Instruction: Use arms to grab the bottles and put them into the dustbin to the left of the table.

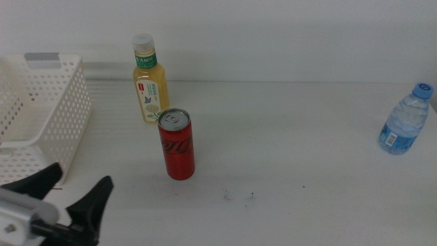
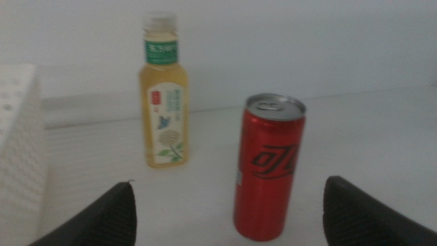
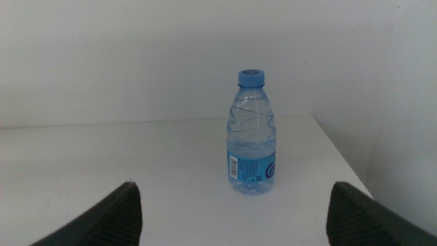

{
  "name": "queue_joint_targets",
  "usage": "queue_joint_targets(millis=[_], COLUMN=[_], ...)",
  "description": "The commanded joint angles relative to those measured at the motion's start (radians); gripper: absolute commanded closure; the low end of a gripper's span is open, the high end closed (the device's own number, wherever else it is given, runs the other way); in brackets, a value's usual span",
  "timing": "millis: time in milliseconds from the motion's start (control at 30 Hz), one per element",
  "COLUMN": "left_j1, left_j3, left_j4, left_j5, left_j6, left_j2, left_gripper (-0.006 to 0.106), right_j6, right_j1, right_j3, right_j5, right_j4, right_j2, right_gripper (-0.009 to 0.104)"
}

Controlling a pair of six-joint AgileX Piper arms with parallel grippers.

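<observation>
Table (image 1: pixel 307 171): white, wide. Dustbin (image 1: pixel 41 109): white perforated basket at the table's left, just beside the left gripper (image 1: pixel 72 195), off its left jaw. Left jaws spread wide, nothing between them. Tea bottle (image 2: pixel 164 96): upright, ahead of the jaws, nearer the left one, beyond the can. Red can (image 2: pixel 268 167): upright, ahead, between the jaw lines. Right gripper (image 3: pixel 232 212): jaws wide apart, holding nothing. Water bottle (image 3: pixel 251 133): upright, ahead, centred between them, near the table's right edge.
</observation>
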Motion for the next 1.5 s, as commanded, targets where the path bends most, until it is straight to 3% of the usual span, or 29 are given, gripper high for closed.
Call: queue_joint_targets(millis=[0, 333, 900, 1467], left_j1=[-0.045, -0.118, -0.115, -0.115], left_j3=[0.000, 0.000, 0.000, -0.088], left_j4=[-0.039, -0.026, -0.002, -0.003], left_j5=[-0.116, -0.571, -0.657, -0.630], left_j6=[0.004, -0.021, -0.106, -0.106], left_j2=[0.089, 0.478, 0.820, 0.835], left_gripper=[0.007, 0.007, 0.007, 0.007], right_j6=[-0.007, -0.007, -0.007, -0.007], right_j1=[0.001, 0.001, 0.001, 0.001], right_j3=[0.003, 0.003, 0.003, 0.003], right_j5=[-0.008, -0.008, -0.008, -0.008], right_j4=[-0.005, -0.005, -0.005, -0.005], right_j2=[-0.004, -0.004, -0.004, -0.004], right_gripper=[0.002, 0.002, 0.002, 0.002])
